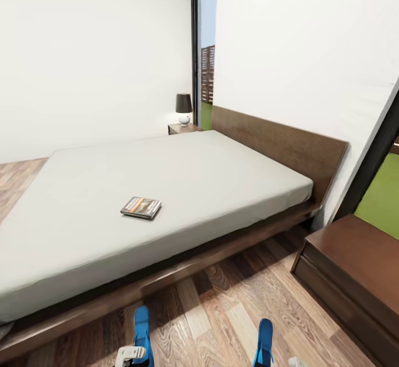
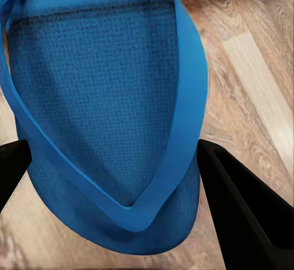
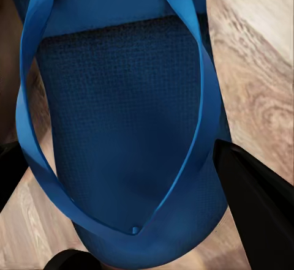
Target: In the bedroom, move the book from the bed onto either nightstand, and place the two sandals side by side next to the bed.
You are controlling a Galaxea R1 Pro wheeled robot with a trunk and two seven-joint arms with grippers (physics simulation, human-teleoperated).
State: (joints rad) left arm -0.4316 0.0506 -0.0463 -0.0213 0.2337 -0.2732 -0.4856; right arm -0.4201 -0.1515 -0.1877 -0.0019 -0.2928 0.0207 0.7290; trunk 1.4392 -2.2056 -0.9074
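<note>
The robot is busy with the sandal step. The left sandal and the right sandal are both held above the wood floor next to the bed, but they are well apart. They need to be side by side, so I think the next move is to bring 1 closer to the other and set both down flat.

The left claw points down at its sandal. Its 2 dark fingers stand wide, 1 on each side of the toe end. The right claw does the same over its sandal, with a finger on each side. Each claw is holding its sandal. Both arms reach out in front of the robot, well above the floor.

The book lies flat on the bed's mattress, near the front side. A nightstand stands close on the right, and another nightstand with a small lamp is past the bed. The book step is not done yet.
</note>
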